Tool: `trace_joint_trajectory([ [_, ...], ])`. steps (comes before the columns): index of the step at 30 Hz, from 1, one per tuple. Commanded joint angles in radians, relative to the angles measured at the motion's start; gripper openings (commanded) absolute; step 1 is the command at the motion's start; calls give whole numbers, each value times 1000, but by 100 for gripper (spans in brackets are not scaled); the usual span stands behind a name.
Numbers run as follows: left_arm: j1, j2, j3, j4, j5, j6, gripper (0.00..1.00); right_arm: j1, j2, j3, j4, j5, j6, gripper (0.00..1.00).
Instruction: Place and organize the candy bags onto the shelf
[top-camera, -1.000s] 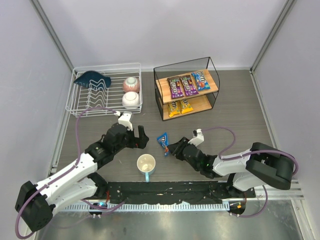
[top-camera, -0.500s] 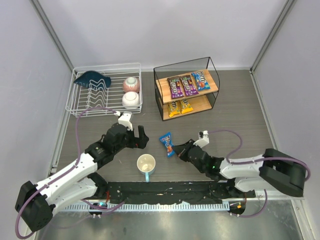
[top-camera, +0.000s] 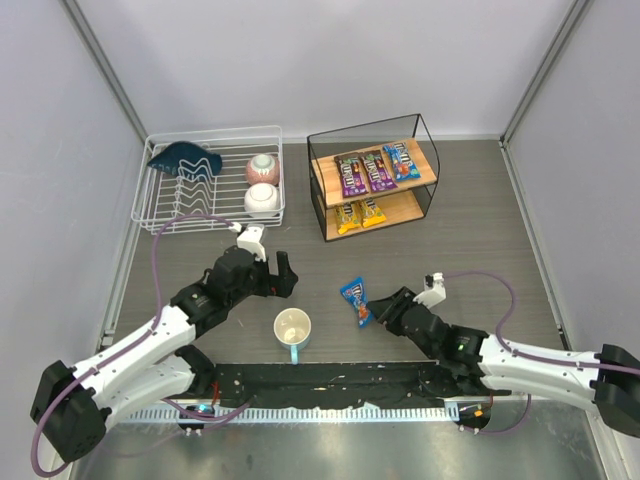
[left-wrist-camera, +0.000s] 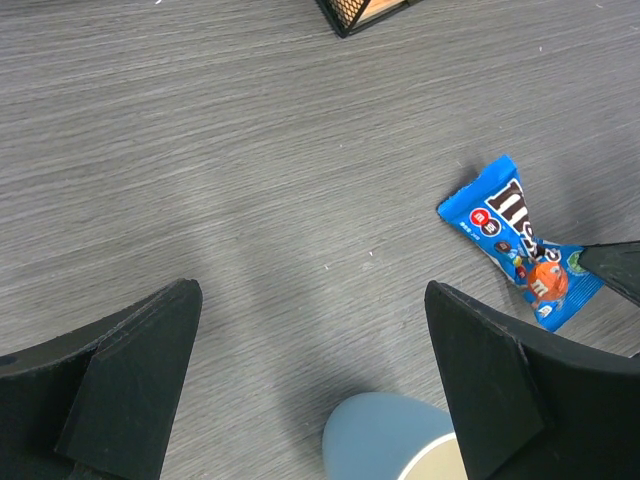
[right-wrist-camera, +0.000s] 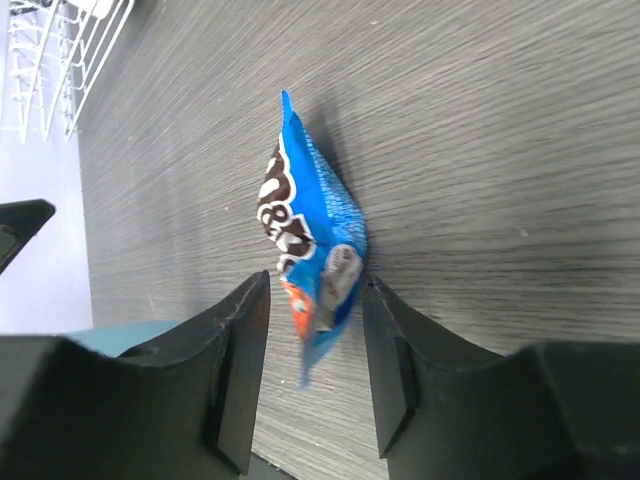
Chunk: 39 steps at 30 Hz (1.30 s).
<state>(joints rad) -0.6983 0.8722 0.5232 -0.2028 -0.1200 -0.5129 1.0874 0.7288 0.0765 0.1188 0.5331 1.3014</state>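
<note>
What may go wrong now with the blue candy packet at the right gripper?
The right gripper is opening around only one end of the glossy blue candy packet, so it may slip or swing when lifted. The light blue mug stands close by, so the arm might knock it.

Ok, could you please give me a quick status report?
Right hand opening around blue bag. Left hand open, empty. Other five bags on shelf. Mug nearby, not blocking.
</note>
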Motion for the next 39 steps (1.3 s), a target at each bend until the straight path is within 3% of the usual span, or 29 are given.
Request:
trace_joint_trajectory([
  [1,-3,4,17,17,2,13,100,6,-66,29,-198,82,9,49],
  [8,-3,-9,17,14,-3,13,100,6,-111,135,-265,194,-83,47],
  [13,-3,-10,17,11,-4,11,100,6,-46,190,-124,174,-163,12],
  [17,-3,-12,15,13,-6,13,100,6,53,198,20,136,-185,1],
  [26,-3,-1,12,19,-1,13,100,6,369,143,531,76,-218,1],
  [39,-3,5,9,23,-1,13,100,6,465,144,596,105,-215,1],
])
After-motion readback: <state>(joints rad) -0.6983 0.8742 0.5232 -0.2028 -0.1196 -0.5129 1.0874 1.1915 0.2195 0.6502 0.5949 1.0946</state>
